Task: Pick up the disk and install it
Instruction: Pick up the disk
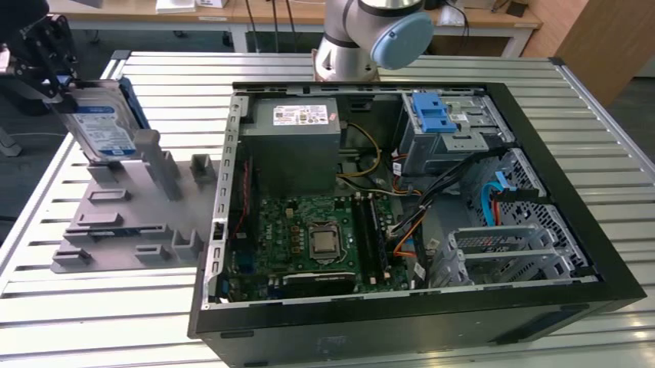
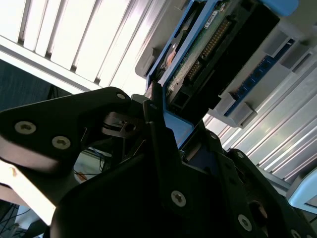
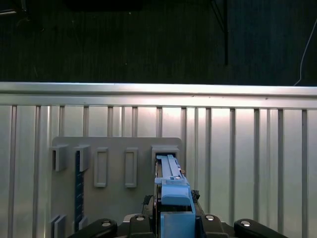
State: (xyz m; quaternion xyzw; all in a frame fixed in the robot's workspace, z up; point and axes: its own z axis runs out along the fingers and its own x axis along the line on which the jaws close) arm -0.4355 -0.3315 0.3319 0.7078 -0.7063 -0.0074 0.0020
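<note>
The disk [image 1: 100, 129] is a silver-grey drive with a blue-and-white label and blue rails. It stands on edge, slightly tilted, with its lower end at a post of the grey holder rack [image 1: 123, 222] on the exterior view's left. My black gripper [image 1: 60, 77] is shut on its upper end. In the second wrist view the disk's green circuit-board side [image 2: 208, 44] shows beyond a finger [image 2: 154, 124] pressed against its blue rail. In the first wrist view the disk's blue edge [image 3: 171, 186] runs from the gripper [image 3: 173, 223] to a slot of the rack [image 3: 114, 148].
An open black computer case [image 1: 409, 322] lies flat to the rack's right. Inside it are a motherboard [image 1: 307, 238], a grey power supply box [image 1: 297, 130] and a drive cage with a blue latch [image 1: 435, 115]. The arm's base [image 1: 369, 38] stands behind it on the slatted metal table [image 1: 103, 307].
</note>
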